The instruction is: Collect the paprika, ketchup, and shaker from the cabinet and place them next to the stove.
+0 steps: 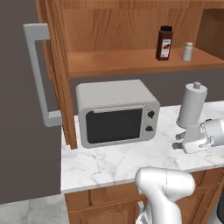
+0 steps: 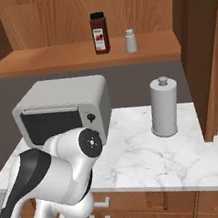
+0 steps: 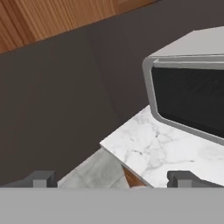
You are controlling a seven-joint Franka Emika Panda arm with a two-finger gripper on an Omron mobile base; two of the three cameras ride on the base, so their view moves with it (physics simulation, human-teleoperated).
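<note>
- Nearest, the gripper (image 3: 112,179) hangs low over the bench (image 1: 113,164) edge, jaws wide, holding nothing.
- Paprika (image 1: 164,42) and shaker (image 1: 187,51) stand on the cabinet (image 1: 131,61) shelf.
- Collecting seems underway; next, raise the arm toward that shelf.

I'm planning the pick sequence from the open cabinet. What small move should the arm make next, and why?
Probably lift the open gripper toward the cabinet shelf, where the paprika and shaker stand. The hand sits low over the counter by the microwave, holding nothing.
</note>
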